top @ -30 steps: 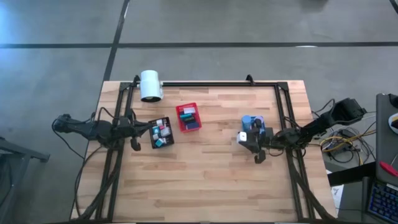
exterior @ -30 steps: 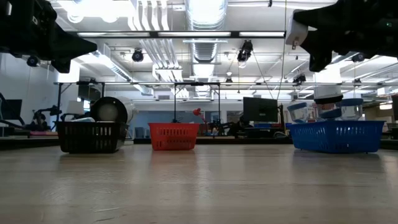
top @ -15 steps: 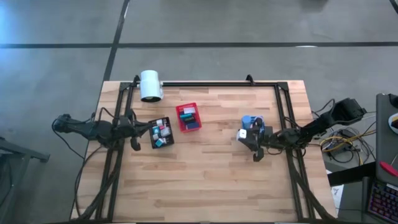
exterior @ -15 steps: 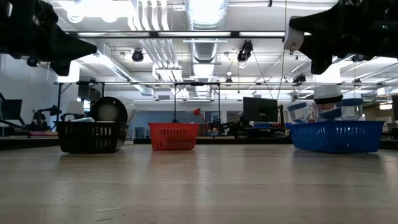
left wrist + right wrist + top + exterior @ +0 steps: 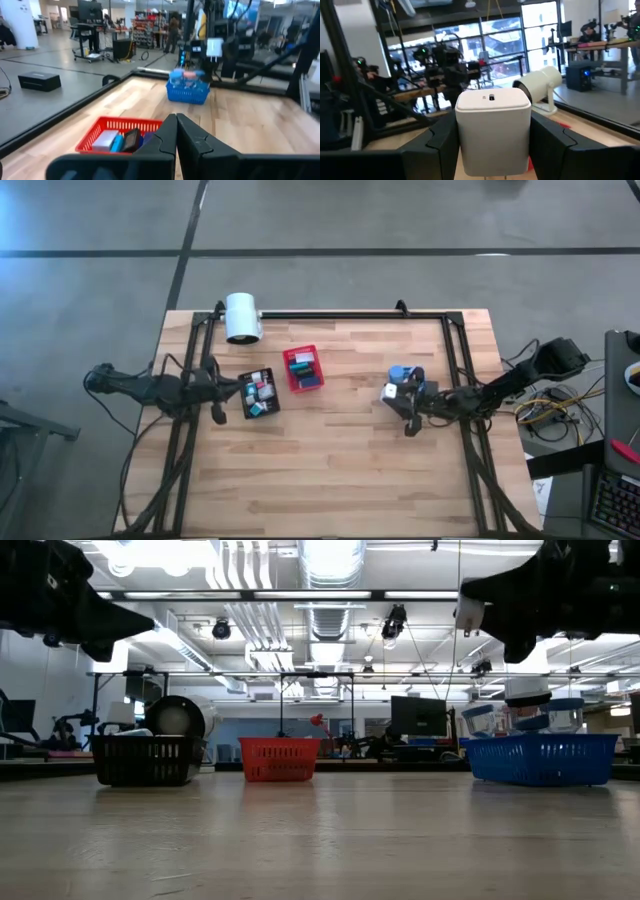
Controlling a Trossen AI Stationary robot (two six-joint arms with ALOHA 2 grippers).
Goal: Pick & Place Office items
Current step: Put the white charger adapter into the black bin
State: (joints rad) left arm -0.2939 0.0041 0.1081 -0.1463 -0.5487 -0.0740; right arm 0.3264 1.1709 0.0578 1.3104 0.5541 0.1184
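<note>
Gripping a white plastic charger block (image 5: 492, 131) half-open above the blue slotted basket (image 5: 405, 376), the right gripper (image 5: 392, 393) presumably carries it clear for placement.

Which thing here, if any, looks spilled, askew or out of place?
Nothing stands out. The black bin, red bin and blue bin sit upright, nothing spilled. The right gripper holds a white block aloft.

Open boards across the near half

The table (image 5: 330, 470) lies bare nearside; black bin (image 5: 260, 393), red bin (image 5: 303, 369) and blue bin (image 5: 405, 377) (well apart) line the middle.
</note>
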